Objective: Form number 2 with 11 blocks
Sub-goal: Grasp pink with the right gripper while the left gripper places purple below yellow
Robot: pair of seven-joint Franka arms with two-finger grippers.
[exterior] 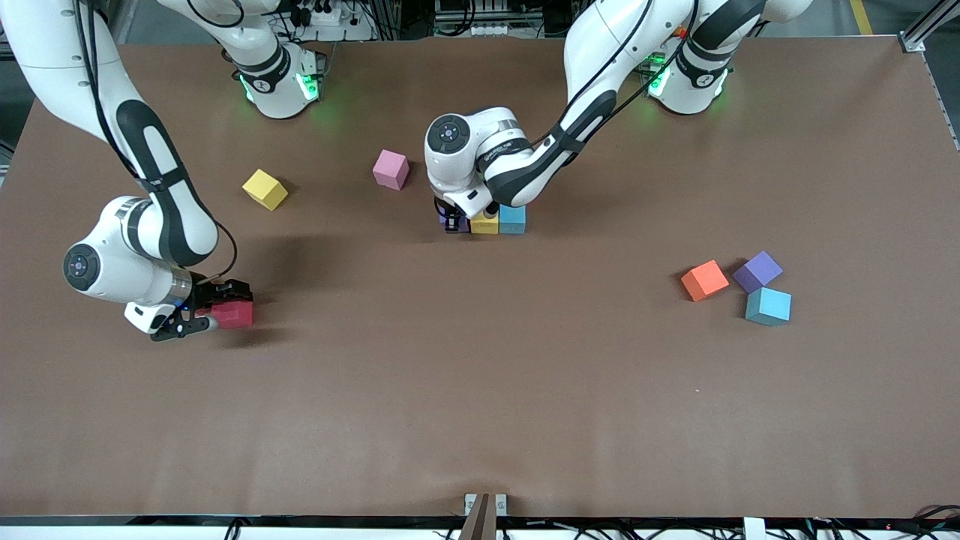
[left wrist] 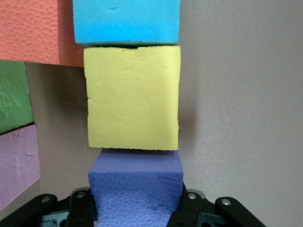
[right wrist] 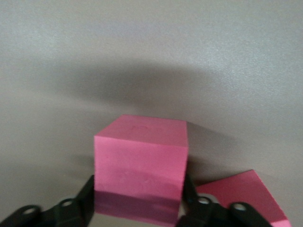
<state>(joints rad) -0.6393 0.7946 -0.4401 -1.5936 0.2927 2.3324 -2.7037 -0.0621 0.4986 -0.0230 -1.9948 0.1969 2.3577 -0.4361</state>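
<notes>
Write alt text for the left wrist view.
The left hand grips a purple block set against a yellow block, with a blue block next in the same line. Orange, green and pale purple blocks sit alongside on the brown table.

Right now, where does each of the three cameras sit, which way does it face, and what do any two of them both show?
Front view: high across the table, facing both arms' bases; shows both arms, the table and scattered blocks.
Left wrist view: on the left arm's wrist, looking down past the left gripper, shut on a purple block beside a yellow block.
Right wrist view: on the right wrist, looking past the right gripper around a red block.
Shared: front and left wrist views both show the yellow block and light blue block.
</notes>
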